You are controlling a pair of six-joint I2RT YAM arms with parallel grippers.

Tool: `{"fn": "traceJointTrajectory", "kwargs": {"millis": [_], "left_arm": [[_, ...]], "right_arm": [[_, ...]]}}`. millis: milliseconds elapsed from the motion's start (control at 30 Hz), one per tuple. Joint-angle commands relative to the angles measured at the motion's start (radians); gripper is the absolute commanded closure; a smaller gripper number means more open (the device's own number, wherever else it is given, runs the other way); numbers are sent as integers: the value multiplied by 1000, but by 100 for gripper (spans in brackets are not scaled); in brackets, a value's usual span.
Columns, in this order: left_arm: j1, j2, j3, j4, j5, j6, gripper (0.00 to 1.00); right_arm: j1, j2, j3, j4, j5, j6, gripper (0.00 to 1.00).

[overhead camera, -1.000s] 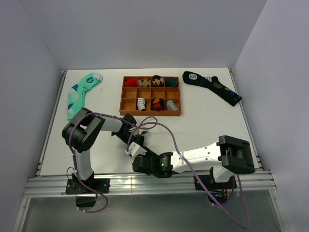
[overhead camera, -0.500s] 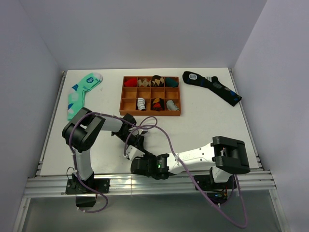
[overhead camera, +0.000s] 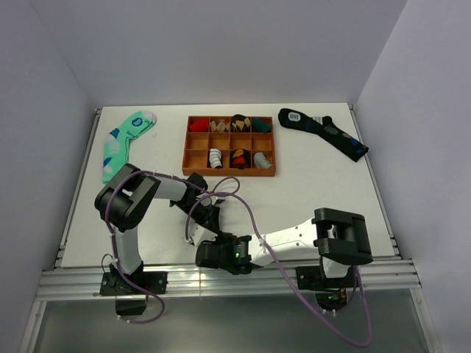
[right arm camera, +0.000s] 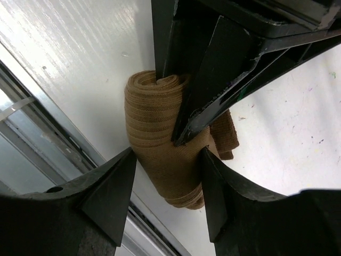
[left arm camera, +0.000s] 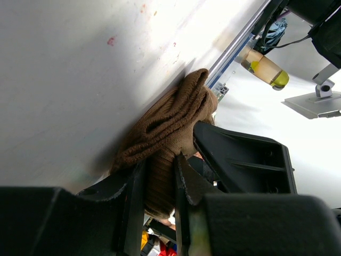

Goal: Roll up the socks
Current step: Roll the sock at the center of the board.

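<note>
The tan-brown socks (right arm camera: 160, 133) are wound into a thick roll near the table's front edge, with a loose end trailing beside it. They also show in the left wrist view (left arm camera: 170, 125). My left gripper (left arm camera: 159, 186) is shut on the roll, with one finger pushed into its core. My right gripper (right arm camera: 166, 176) straddles the same roll from the other side, and its fingers (right arm camera: 218, 186) press on both flanks. In the top view the two grippers meet, left (overhead camera: 208, 219) and right (overhead camera: 200, 239), and they hide the socks.
A wooden tray (overhead camera: 229, 173) with rolled socks in its compartments stands at the back centre. A mint-green dotted sock (overhead camera: 121, 143) lies at the back left and a dark navy sock (overhead camera: 324, 131) at the back right. The aluminium front rail (overhead camera: 221, 278) runs just in front of the roll.
My right arm has swung left along the front edge, but its gripper has barely moved. The left arm has barely moved.
</note>
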Motion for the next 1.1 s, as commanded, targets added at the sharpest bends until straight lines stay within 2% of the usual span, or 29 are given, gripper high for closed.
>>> {"fn": "traceJointTrajectory", "kwargs": {"millis": [0,267,367,400,500,567,833,967,1067], "left_arm": [[27,83,-27,40,-319,-9,100],[28,77,-30,42,-311,-13,100],[30,77,-30,45,-306,-14,100],[30,75,-34,45,-303,-13,100],[31,60,-37,54,-293,-22,99],[42,34,-44,75,-277,-48,96],[50,-75,-89,239,-230,-203,71],[50,-152,-101,313,-239,-285,63],[50,-184,-113,368,-265,-344,61]], "right_arm": [[5,33,6,39,-32,3,43],[-19,70,11,71,-84,-23,48],[-41,68,8,88,-143,-29,55],[-58,68,9,94,-157,-28,61],[-82,59,5,108,-212,-23,70],[-93,59,2,112,-231,-20,74],[-133,57,-18,146,-351,15,80],[-170,33,-55,169,-423,34,82],[-190,30,-66,168,-458,41,83]]}}
